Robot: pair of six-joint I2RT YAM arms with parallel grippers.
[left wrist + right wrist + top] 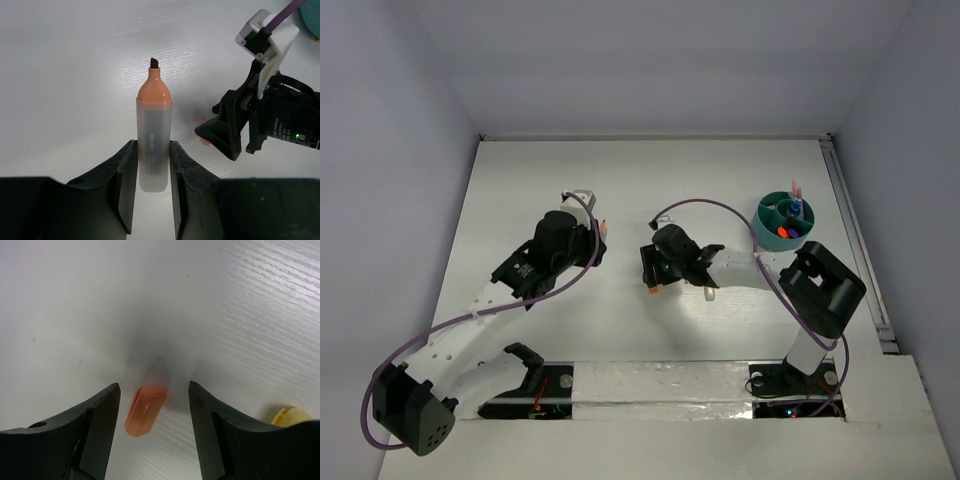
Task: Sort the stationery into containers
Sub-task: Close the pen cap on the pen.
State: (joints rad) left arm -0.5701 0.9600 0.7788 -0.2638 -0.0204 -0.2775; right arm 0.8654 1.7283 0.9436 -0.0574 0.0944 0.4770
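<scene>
My left gripper (pixel 594 236) (pixel 152 167) is shut on the orange highlighter (pixel 154 120), uncapped, with a grey body and dark tip, and holds it above the table. In the top view its tip (pixel 604 228) shows past the fingers. My right gripper (pixel 655 278) (pixel 154 388) is open and low over the table. The orange stub (pixel 145 410) (pixel 652 290) lies between its fingers, nearer the left one, touching neither. The teal organiser (pixel 766 222) stands at the far right with several pens upright in it.
A pale yellow item (pixel 291 416) (pixel 710 293) lies just right of my right gripper. The right gripper's body (pixel 240 130) shows close to the right in the left wrist view. White walls bound the table; a rail runs along the right edge.
</scene>
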